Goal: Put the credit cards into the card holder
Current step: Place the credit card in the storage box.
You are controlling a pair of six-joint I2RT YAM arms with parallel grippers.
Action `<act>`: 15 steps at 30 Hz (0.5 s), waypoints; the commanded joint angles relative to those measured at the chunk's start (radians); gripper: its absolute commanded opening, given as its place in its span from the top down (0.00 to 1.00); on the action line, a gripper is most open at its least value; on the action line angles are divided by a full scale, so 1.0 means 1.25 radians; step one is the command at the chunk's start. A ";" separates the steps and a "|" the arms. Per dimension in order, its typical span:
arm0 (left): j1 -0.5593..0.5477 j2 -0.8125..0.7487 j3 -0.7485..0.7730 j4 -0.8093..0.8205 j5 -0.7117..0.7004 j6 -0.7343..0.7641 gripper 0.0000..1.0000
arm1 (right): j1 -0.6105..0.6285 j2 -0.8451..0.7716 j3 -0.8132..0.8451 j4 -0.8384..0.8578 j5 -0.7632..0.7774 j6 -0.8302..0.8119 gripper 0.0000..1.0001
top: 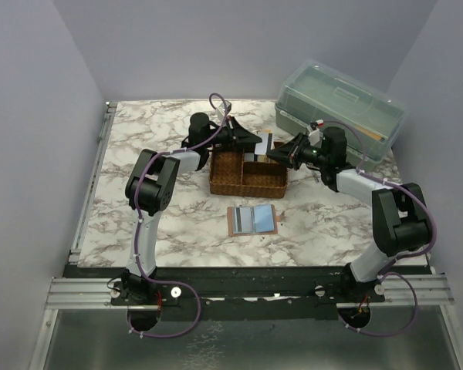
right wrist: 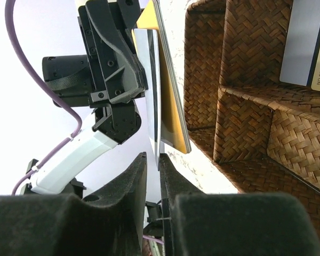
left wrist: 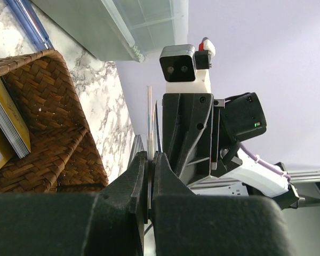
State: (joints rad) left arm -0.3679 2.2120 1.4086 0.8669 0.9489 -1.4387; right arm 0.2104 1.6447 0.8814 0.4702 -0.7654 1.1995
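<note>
Just over the woven tray (top: 247, 188), thin credit cards (right wrist: 172, 106) are pinched tight by the left end effector (left wrist: 149, 181).

The marble-patterned table top (top: 185, 223), white with grey veining, is walled in by plain lilac-grey panels (top: 216, 46). A brown woven tray (top: 247, 182), split into compartments by woven dividers, sits at the middle of the surface, a little toward the far edge. At the far right corner stands a large translucent green box (top: 339, 108) with its lid down, close beside the tray. A slim blue rod-like thing (left wrist: 25, 22) lies on the marble near the tray's outer wall. Metal rails run along the left edge (top: 89, 185) and the near edge (top: 77, 291).
</note>
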 commanded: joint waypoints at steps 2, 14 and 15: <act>-0.003 -0.007 -0.015 0.013 0.001 0.025 1.00 | 0.005 -0.036 0.015 -0.032 0.028 -0.032 0.81; -0.004 -0.022 -0.027 0.012 0.005 0.024 1.00 | 0.003 0.022 0.062 -0.010 0.028 -0.032 0.85; -0.005 -0.022 -0.026 0.012 0.004 0.023 1.00 | 0.003 0.029 0.067 -0.012 0.029 -0.032 0.84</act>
State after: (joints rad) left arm -0.3672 2.2120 1.3933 0.8669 0.9432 -1.4353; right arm 0.2104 1.6516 0.9108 0.4362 -0.7486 1.1748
